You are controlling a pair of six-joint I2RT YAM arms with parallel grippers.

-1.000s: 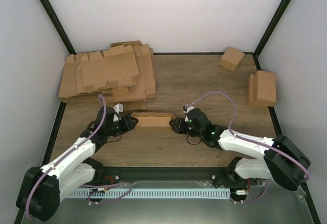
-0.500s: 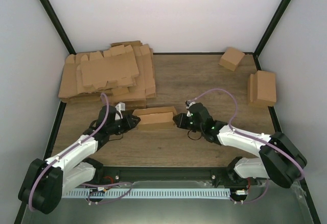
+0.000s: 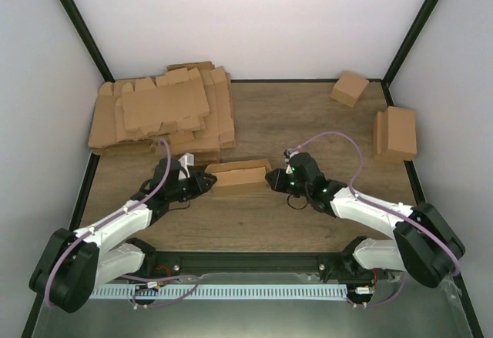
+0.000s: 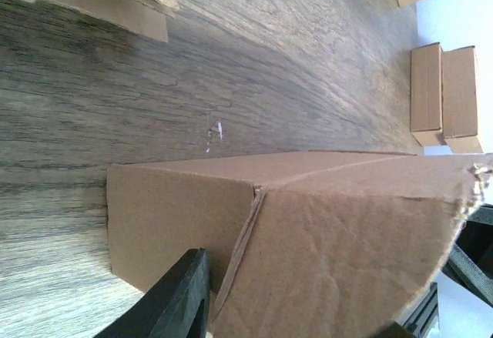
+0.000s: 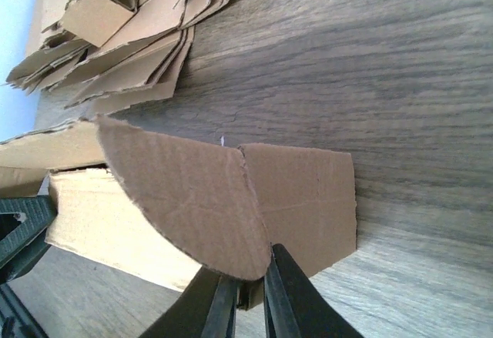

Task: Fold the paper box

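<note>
2 claws at paper box: left claw partly open at L end, right claw nipped on flap; box shifted R since.

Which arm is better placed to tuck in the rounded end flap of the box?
Right, probably. The right gripper pinches that flap at its own end of the box; the left gripper sits at the opposite end, seemingly bracing it.
</note>
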